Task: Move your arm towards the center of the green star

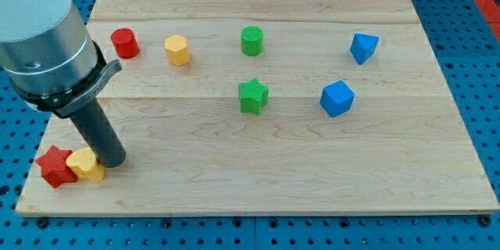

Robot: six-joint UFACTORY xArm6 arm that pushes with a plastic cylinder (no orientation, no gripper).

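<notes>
The green star lies near the middle of the wooden board. My tip rests on the board at the view's lower left, far to the left of and below the star. It touches or nearly touches the right side of a yellow block. A red star sits just left of that yellow block.
A green cylinder stands above the green star. A red cylinder and a yellow hexagonal block are at the upper left. A blue cube and another blue block are on the right.
</notes>
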